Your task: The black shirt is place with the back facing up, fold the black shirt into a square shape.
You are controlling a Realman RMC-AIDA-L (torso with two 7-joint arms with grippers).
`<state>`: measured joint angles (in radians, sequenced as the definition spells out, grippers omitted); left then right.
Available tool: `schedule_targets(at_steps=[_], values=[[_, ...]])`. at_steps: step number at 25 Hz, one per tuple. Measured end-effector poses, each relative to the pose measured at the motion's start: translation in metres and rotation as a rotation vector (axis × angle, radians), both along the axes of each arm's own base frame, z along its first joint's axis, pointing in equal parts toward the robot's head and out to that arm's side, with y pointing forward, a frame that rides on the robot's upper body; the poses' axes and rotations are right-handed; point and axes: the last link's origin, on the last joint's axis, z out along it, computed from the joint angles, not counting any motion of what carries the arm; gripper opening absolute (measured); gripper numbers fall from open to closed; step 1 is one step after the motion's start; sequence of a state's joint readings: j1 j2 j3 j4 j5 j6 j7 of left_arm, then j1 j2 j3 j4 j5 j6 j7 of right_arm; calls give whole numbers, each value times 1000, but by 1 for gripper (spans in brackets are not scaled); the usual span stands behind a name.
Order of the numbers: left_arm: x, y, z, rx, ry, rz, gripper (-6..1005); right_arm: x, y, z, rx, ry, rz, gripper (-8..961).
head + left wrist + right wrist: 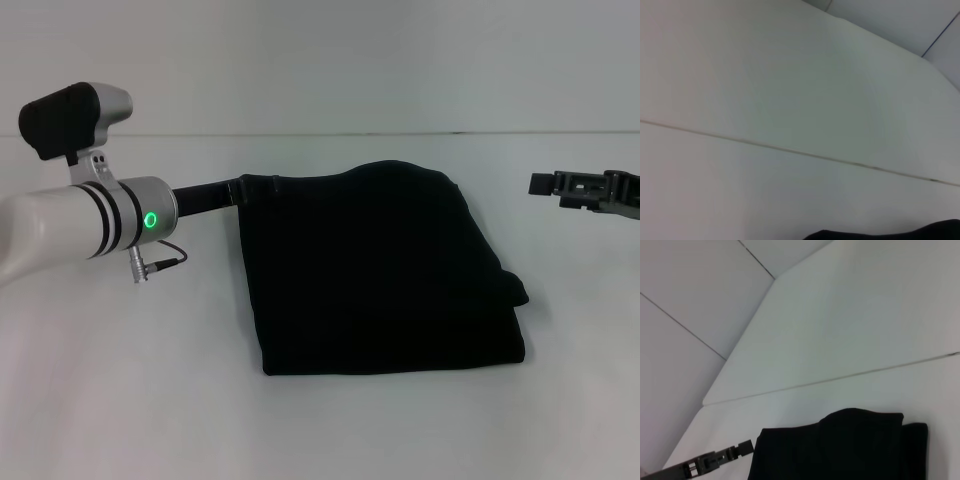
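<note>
On the white bench (120,400), near its middle, the black shirt (380,270) lies folded into a compact, roughly square bundle of several layers. Its near edge runs fairly straight, while the far edge rises in a soft hump, and a lower layer sticks out a little past the upper one at the near corner on the robot's right. The left gripper (238,190) reaches in from the robot's left at the end of a white arm with a lit green ring, and its dark tip meets the far corner of the shirt on that side. Black jaws against black fabric are hard to make out, but they are apart. The left wrist view shows mostly bare bench with a thin seam line, and only a sliver of the shirt at one edge of the picture. The right gripper (545,184) hangs well apart from the shirt on the robot's right, above the bench at about the level of the shirt's far edge, and touches nothing; only one slim black finger is seen side-on, so I cannot tell how its jaws stand. The right wrist view looks across the bench at the shirt's humped far edge, and a dark gripper finger (725,455) shows just beside the bundle's corner.
</note>
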<state>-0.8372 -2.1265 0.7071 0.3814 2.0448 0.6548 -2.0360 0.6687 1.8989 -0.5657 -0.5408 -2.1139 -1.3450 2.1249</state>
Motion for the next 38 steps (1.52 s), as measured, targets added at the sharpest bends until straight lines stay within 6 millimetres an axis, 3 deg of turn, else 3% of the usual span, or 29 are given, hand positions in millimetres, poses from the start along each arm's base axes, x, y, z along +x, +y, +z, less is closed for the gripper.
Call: schedule_targets(at_steps=[16, 27, 32, 35, 38], values=[[19, -1, -16, -60, 7, -54, 810, 0, -2, -8, 2, -23, 33, 884], [20, -1, -13, -19, 18, -81, 795, 4, -4, -9, 8, -37, 37, 883], [22, 0, -13, -22, 18, -93, 582, 7, -8, -14, -5, -38, 39, 882], [25, 2, -12, -24, 20, -99, 333, 9, -11, -15, -7, -38, 35, 882], [27, 3, -12, -25, 20, -104, 195, 11, -13, -16, -8, -39, 33, 882]])
